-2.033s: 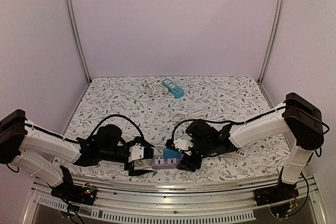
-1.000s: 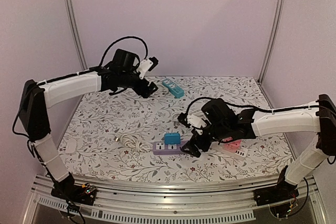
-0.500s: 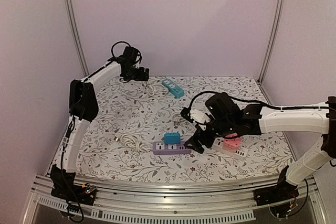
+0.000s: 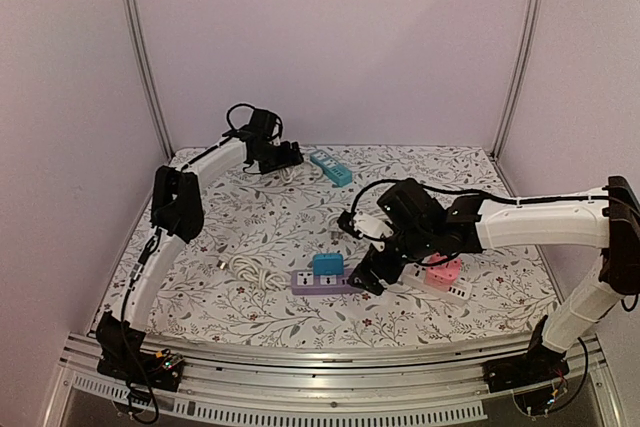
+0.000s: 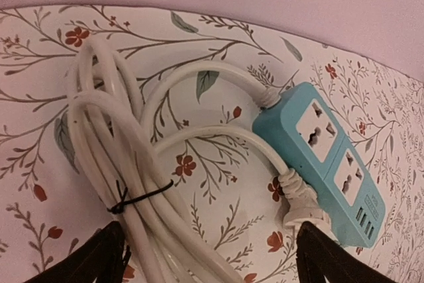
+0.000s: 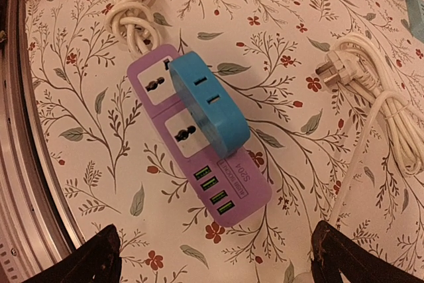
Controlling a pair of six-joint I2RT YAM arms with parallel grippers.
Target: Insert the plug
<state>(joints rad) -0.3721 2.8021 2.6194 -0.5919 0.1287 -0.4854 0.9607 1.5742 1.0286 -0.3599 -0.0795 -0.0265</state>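
My left gripper (image 4: 285, 157) hangs open at the far back of the table, over a teal power strip (image 5: 328, 157) and its coiled white cable (image 5: 112, 157). The cable's white plug (image 5: 301, 203) lies flat against the strip's side, just inside my right finger (image 5: 324, 256). The coiled cable sits between the jaws of this gripper (image 5: 209, 263). My right gripper (image 4: 372, 275) is open above the near end of a purple power strip (image 6: 199, 157). A blue adapter (image 6: 209, 101) sits in one of that strip's sockets. The right gripper (image 6: 218, 263) holds nothing.
A second white plug (image 6: 331, 71) with a tied cable bundle (image 6: 391, 117) lies right of the purple strip. A white power strip (image 4: 442, 275) rests under my right arm. The purple strip's cable coil (image 4: 250, 269) lies to its left. The metal table rail (image 6: 13, 164) runs close by.
My left arm has swung from the front by the purple strip up and back to the teal strip at the far edge. The right gripper has risen above the purple strip.
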